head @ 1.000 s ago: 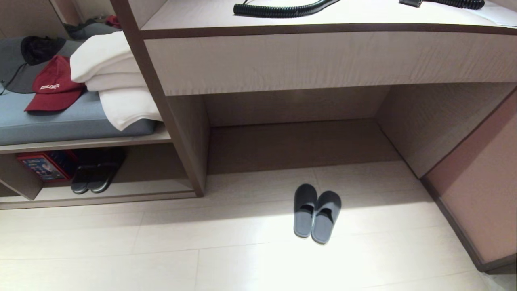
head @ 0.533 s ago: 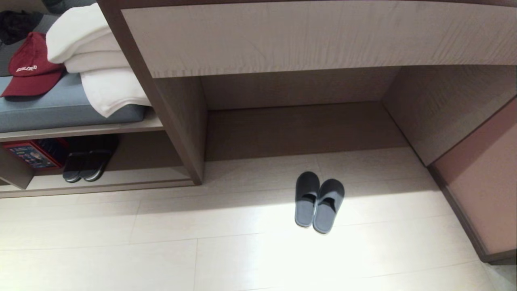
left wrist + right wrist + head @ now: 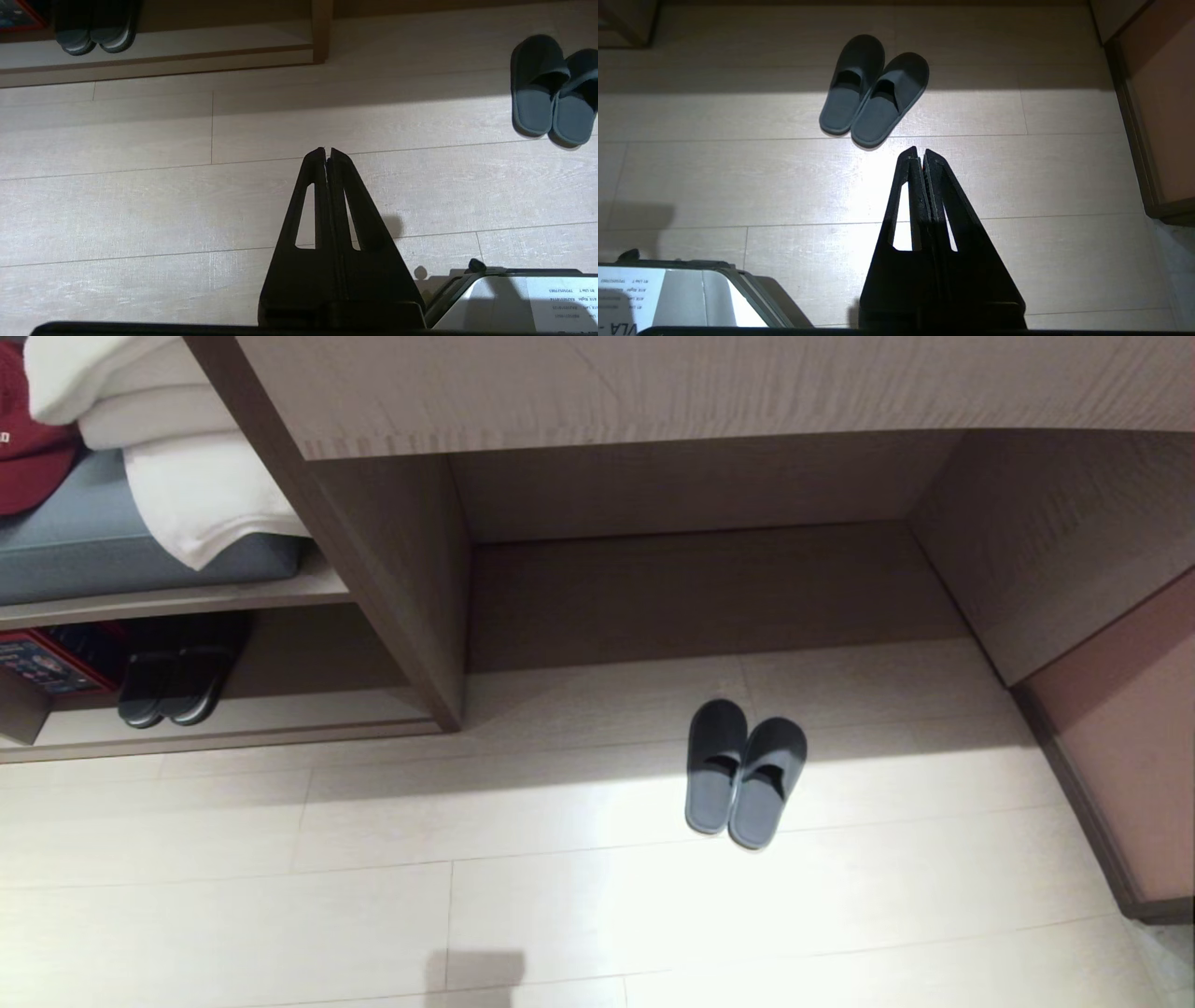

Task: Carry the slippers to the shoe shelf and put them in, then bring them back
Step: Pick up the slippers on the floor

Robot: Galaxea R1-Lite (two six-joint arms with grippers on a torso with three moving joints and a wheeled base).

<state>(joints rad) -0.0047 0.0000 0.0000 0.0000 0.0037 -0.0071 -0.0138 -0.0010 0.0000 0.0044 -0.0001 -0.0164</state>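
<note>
Slippers (image 3: 744, 773), soft grey-blue backless slides with rounded toes, lie side by side and touching on the pale floor (image 3: 373, 896), centre-right of the head view. Left gripper (image 3: 326, 151) and right gripper (image 3: 920, 151) hang clenched, empty, above bare floor.

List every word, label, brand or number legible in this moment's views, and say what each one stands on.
Little reads clearly.
White sticker on the robot's base: small print, inverted, too small to read.
The same base sticker in the right wrist view: upside-down print, larger letters cut off at the edge read "VLA -".
Red cap: white lettering cut off.
Red box in the shoe shelf: print blurred.
</note>
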